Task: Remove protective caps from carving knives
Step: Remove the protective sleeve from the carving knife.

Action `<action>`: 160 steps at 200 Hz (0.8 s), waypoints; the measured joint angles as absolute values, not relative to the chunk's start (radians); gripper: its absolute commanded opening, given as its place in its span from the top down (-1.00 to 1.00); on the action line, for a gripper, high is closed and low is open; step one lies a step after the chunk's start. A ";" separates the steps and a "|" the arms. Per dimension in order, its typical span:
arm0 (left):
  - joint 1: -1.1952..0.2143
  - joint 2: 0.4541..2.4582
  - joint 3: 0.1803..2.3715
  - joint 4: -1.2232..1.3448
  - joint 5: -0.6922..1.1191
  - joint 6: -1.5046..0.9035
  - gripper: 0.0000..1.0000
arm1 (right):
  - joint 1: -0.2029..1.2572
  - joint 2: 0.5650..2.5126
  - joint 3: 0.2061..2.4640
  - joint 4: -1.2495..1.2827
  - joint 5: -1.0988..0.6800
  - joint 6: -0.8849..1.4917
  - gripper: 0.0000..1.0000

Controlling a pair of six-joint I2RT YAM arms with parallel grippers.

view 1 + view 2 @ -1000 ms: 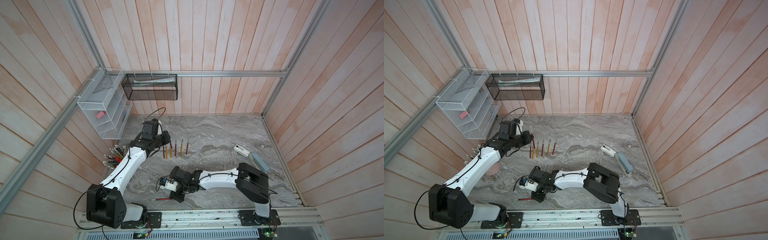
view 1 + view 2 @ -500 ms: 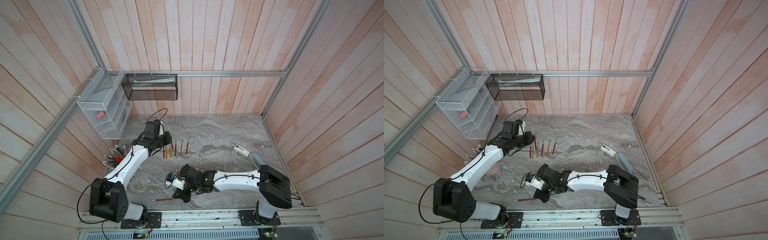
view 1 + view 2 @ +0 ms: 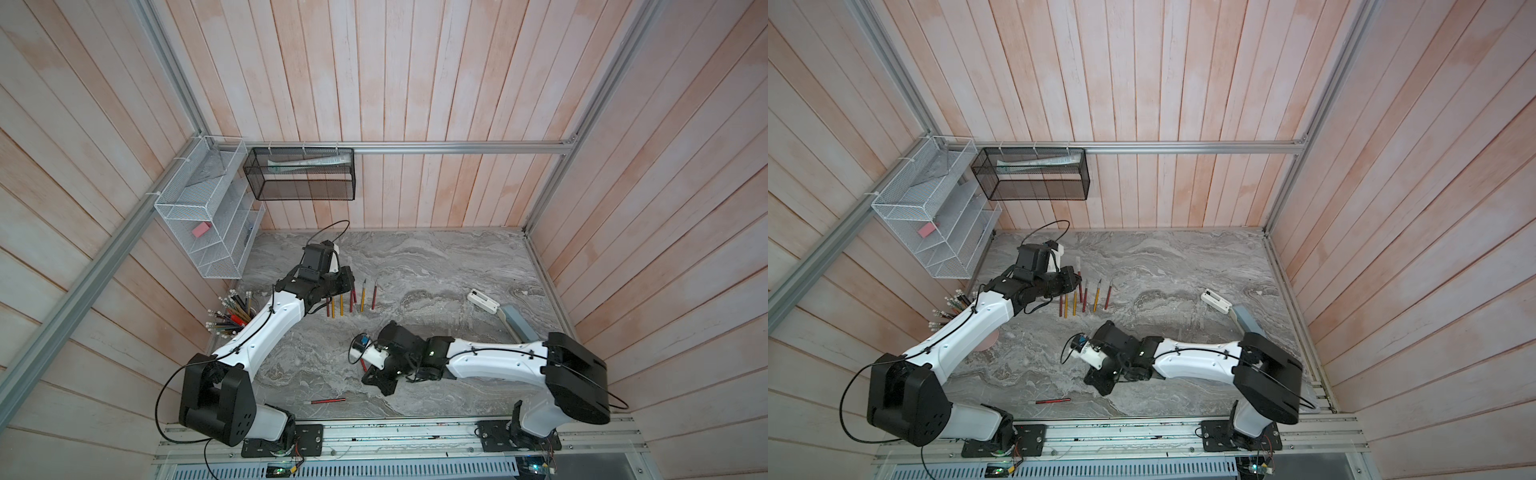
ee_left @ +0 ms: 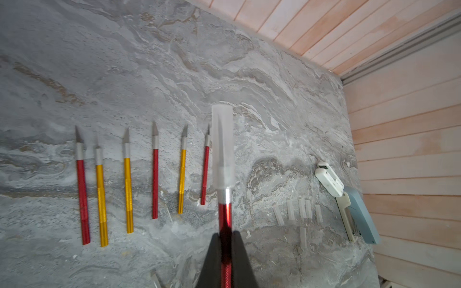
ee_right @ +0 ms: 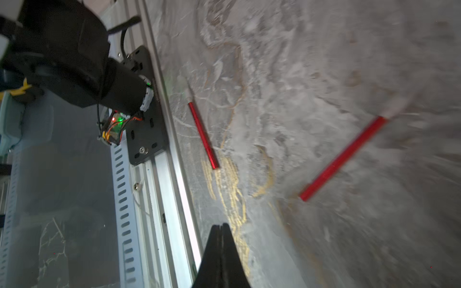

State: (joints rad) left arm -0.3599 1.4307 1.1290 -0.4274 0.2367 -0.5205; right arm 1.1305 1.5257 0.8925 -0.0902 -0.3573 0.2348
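The left claw [image 4: 225,239] is clamped on the handle of a red-handled carving knife [image 4: 225,214]. The knife juts straight out past the claw's tips, raised above the grey marbled counter [image 4: 149,62]. Its protective cap [image 4: 222,147], a frosted whitish sleeve, is on the blade, which shows faintly inside. Beneath and to one side of this claw, six bare knives [image 4: 155,182], three red and three yellow, lie side by side on the counter. Their grey blade tips are exposed and point the same way as the held knife. To the claw's other side, a small cluster of loose caps [image 4: 290,210] lies on the counter, well apart from the row. The right claw [image 5: 220,228] has its jaws pressed together with nothing between them. It hangs low over the counter near the front rail, well apart from the left claw. Ahead of it lie two more red knives [image 5: 203,132], each with a whitish end that looks like a cap, though the farther one is blurred. The step in hand appears to be uncapping the held knife, with six finished and at least two more waiting. The next move likely calls for the right claw to cross to the left claw, open, and line up with the cap. It would then pinch the sleeve lightly and pull straight along the handle's line while the left claw holds firm.
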 measured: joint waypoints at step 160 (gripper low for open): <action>-0.622 1.500 1.095 -0.239 0.366 -0.440 1.00 | 0.424 1.359 0.825 0.266 -0.682 0.581 0.21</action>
